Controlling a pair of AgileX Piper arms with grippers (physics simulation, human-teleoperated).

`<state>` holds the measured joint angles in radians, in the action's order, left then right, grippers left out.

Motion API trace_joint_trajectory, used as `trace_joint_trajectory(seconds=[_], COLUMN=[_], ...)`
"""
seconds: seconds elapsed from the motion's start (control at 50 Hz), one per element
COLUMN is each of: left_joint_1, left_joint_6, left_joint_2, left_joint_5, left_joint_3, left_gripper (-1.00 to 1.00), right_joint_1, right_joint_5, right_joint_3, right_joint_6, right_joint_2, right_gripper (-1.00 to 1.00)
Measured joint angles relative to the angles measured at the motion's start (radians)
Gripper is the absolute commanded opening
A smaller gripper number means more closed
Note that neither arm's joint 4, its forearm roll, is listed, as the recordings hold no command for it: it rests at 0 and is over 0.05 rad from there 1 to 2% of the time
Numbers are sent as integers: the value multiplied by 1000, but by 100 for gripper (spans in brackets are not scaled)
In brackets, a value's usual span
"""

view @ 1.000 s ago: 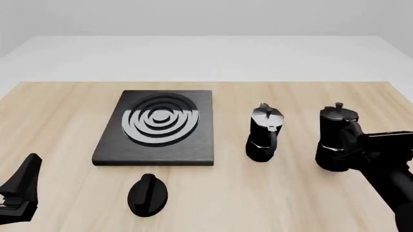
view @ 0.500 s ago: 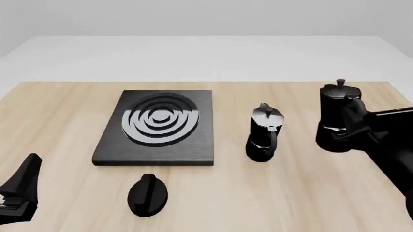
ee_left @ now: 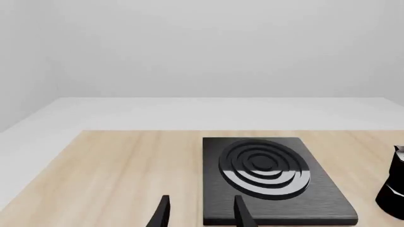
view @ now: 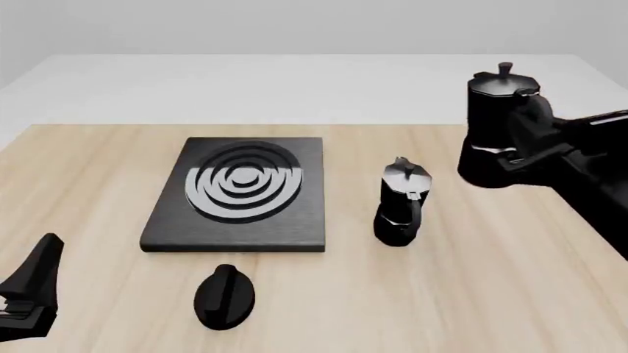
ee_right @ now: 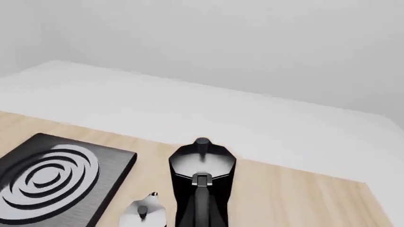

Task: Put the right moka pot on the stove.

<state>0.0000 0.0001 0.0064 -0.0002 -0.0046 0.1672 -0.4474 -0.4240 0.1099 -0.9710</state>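
The right moka pot [view: 493, 125] hangs upright in the air above the table's right side, well clear of the wood. My right gripper [view: 531, 145] is shut on it at the handle side. From the right wrist the right moka pot [ee_right: 202, 182] fills the middle, lid and knob on top. The stove [view: 169, 220] lies flat left of centre, nothing on its rings. My left gripper [view: 29, 294] rests low at the near left. Its fingers [ee_left: 162, 215] stand apart and empty, short of the stove [ee_left: 319, 203].
A second moka pot [view: 401, 202] stands on the table between the stove and the lifted pot; its lid [ee_right: 144, 210] shows beside the held pot. A black oval dial knob [view: 225, 296] lies in front of the stove. The table's far edge meets a white surface.
The right arm has raised the right moka pot from the table, up and slightly leftward. The left arm, the stove, the knob and the second pot have not moved.
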Motion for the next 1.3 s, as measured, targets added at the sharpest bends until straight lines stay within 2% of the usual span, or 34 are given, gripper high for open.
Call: trace_joint_trajectory(seconds=[0.26,0.5,0.78,1.1,1.3], left_joint_1=[0,0,0,0,0], left_joint_6=[0,0,0,0,0], left_joint_2=[0,0,0,0,0], left_joint_5=[0,0,0,0,0], left_joint_3=[0,0,0,0,0], left_gripper=[100,100,100,100,100], right_joint_1=[149,289,448,540,577], right_joint_5=[41,41,-48,-164,-203], right_joint_3=[-116,-211,-277,-366,-423], right_joint_6=[-10,-24,-11,14,33], right_joint_2=[-8,-68,-230,-452,-587], right_gripper=[-100,-100,-100,-100,-100])
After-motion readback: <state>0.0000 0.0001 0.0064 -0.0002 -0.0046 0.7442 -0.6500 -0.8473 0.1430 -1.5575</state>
